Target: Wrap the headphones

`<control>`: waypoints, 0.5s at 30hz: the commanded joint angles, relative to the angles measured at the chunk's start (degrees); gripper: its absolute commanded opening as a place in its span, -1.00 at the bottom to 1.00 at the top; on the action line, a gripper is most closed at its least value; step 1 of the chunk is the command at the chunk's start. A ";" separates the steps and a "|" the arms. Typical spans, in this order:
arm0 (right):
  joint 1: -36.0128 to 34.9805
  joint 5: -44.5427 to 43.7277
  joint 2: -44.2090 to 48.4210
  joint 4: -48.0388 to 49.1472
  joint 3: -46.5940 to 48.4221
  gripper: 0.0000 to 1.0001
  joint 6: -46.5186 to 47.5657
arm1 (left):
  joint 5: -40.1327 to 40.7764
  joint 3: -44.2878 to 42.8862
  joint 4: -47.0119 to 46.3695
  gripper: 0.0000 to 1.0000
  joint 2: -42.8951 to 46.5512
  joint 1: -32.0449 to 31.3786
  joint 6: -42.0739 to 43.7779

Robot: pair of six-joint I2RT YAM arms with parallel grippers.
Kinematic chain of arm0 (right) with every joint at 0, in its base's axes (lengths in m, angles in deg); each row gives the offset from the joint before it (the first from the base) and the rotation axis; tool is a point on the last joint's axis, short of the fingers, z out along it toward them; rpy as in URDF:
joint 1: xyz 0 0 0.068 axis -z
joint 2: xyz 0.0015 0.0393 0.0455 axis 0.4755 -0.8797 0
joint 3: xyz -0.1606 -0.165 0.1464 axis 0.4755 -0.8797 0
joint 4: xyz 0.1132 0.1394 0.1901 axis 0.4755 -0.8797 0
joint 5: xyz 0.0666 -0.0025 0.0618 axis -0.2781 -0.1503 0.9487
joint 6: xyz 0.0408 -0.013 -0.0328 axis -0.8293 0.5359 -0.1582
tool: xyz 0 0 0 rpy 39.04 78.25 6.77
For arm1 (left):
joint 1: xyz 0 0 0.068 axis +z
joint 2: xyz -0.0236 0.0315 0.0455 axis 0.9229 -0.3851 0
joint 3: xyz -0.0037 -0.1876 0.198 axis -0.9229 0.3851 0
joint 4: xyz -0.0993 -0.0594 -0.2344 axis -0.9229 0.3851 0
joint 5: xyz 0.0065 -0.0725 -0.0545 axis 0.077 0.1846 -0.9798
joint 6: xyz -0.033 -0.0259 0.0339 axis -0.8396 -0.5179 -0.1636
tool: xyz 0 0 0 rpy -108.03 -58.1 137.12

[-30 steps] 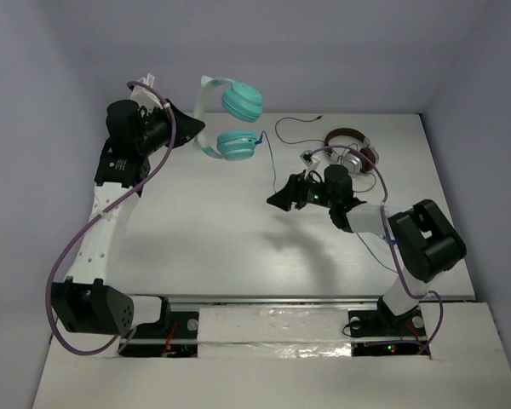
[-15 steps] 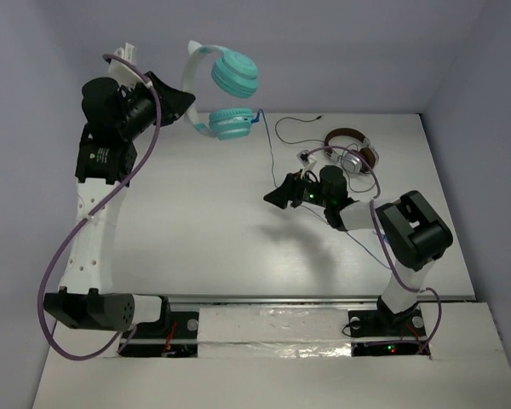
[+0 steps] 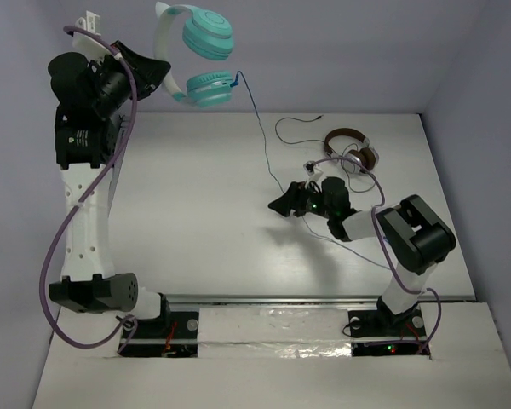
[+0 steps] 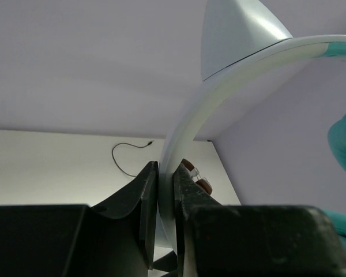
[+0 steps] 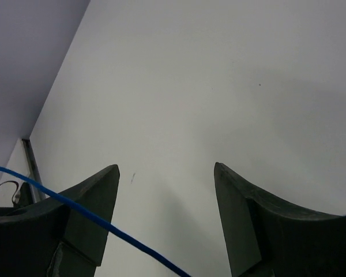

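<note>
I read the right gripper (image 3: 281,204) low over the desk (image 3: 196,221), its fingers spread. The blue cable (image 5: 75,205) crosses in front of one finger, unpinched. Beyond it, brown-and-silver headphones (image 3: 353,153) lie on the desk. Farthest, the left gripper (image 4: 166,173) sits high, pinching the white headband (image 4: 219,86) of the teal headphones (image 3: 209,34), which hang in the air above the desk's far edge.
</note>
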 commanded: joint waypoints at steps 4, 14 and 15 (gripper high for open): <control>-1.84 -2.46 2.18 7.24 -3.36 0.28 -3.87 | -0.14 -0.97 -6.82 -1.00 -1.45 1.93 -4.93; -5.09 -4.83 2.70 6.56 -5.48 -0.76 -7.39 | 1.70 7.91 -12.01 -1.00 -0.49 1.93 -6.60; -5.97 -5.52 3.14 5.51 -5.21 -0.95 -7.57 | 2.13 8.62 -12.10 -1.00 -0.40 1.93 -6.52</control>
